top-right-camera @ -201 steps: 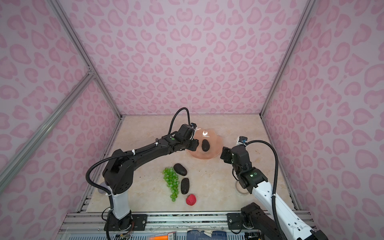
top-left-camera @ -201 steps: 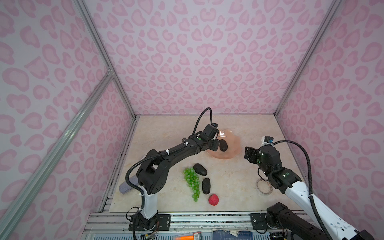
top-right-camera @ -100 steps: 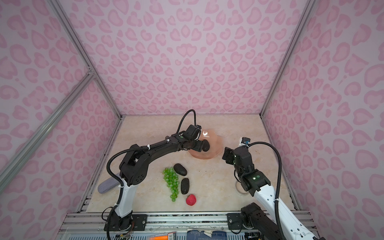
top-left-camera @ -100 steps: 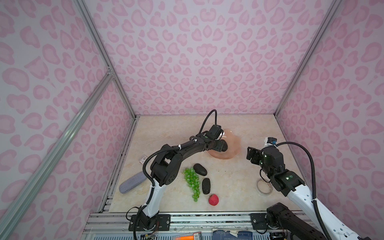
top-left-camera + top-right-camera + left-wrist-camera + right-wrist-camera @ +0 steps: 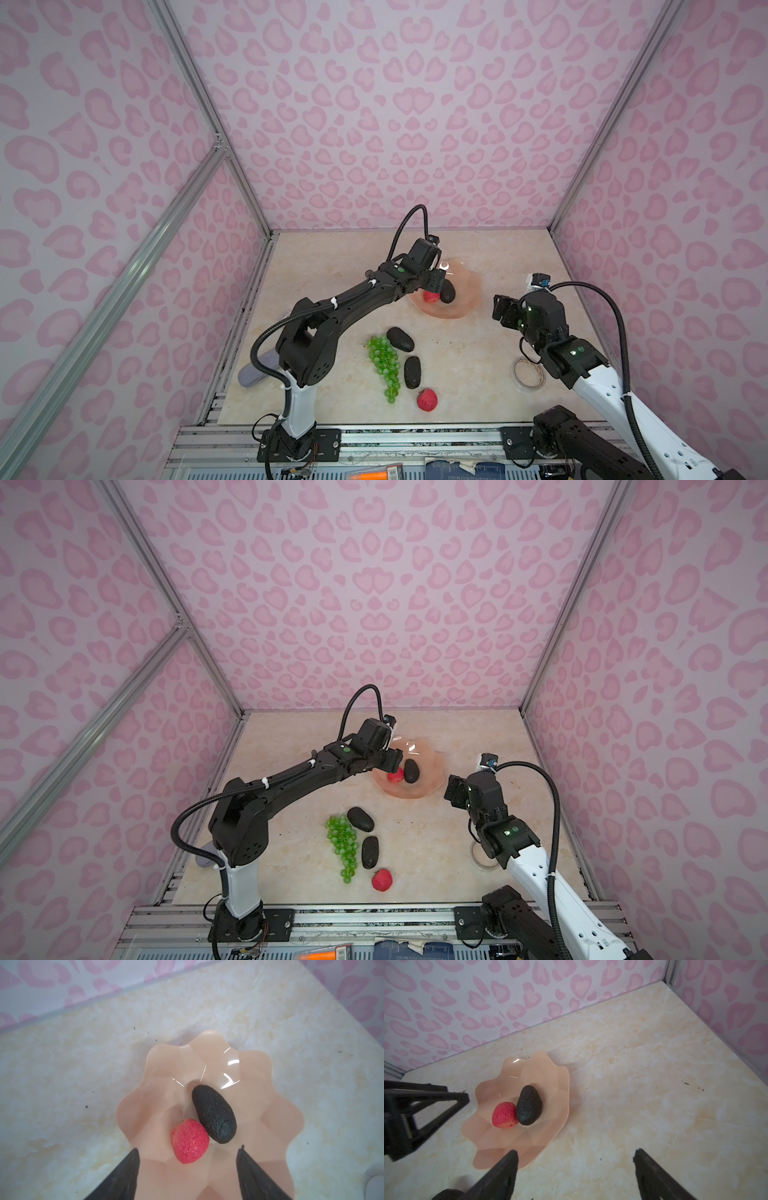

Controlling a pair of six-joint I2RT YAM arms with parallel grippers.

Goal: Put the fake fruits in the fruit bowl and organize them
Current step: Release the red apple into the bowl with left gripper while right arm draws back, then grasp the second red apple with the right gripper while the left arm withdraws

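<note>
The peach-pink fruit bowl (image 5: pixel 467 291) (image 5: pixel 430 771) (image 5: pixel 249 1076) (image 5: pixel 550 1076) holds one dark avocado (image 5: pixel 447 292) (image 5: pixel 411 771) (image 5: pixel 214 1113) (image 5: pixel 529 1104) with a red fruit (image 5: pixel 431 296) (image 5: pixel 395 776) (image 5: pixel 189 1141) (image 5: pixel 505 1114) touching it. My left gripper (image 5: pixel 436 284) (image 5: pixel 188 1148) hovers open just above the red fruit, holding nothing. My right gripper (image 5: pixel 505 309) (image 5: pixel 575 1150) is open and empty to the right of the bowl. On the table lie two avocados (image 5: pixel 400 338) (image 5: pixel 412 372), green grapes (image 5: pixel 384 361) (image 5: pixel 343 843) and a second red fruit (image 5: pixel 427 400) (image 5: pixel 382 880).
A clear tape roll (image 5: pixel 528 373) (image 5: pixel 484 856) lies under the right arm. A grey-lavender object (image 5: pixel 255 372) rests by the left arm's base. Pink patterned walls close in the table on three sides.
My left gripper has risen a little and opened; the red fruit now lies in the bowl beside the avocado. The right arm has barely shifted.
</note>
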